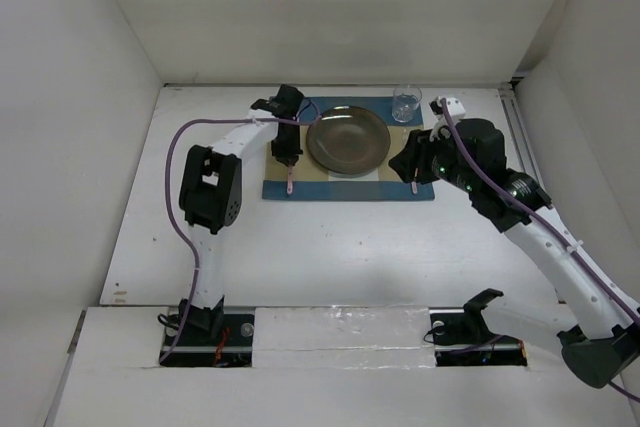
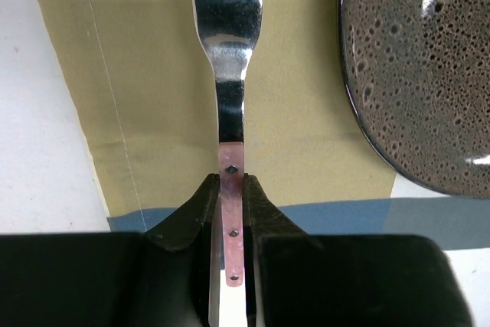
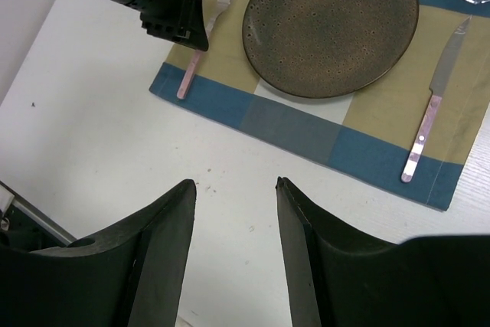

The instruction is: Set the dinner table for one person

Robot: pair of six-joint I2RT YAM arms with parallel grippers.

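We clamped the fork [image 2: 228, 59] by its pink handle in our left gripper [image 2: 232, 189], tines pointing away beside the plate [image 2: 429, 74]; our right gripper [image 3: 233, 185] hung open, empty.

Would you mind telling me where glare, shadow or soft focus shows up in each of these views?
Left wrist: white glare on the fork and streaks on the plate; the left gripper is dark with little detail. Right wrist: a highlight on the plate's far rim; the right gripper is near, dark and soft-edged. Top external: even light, faint shadows on the dinner table.
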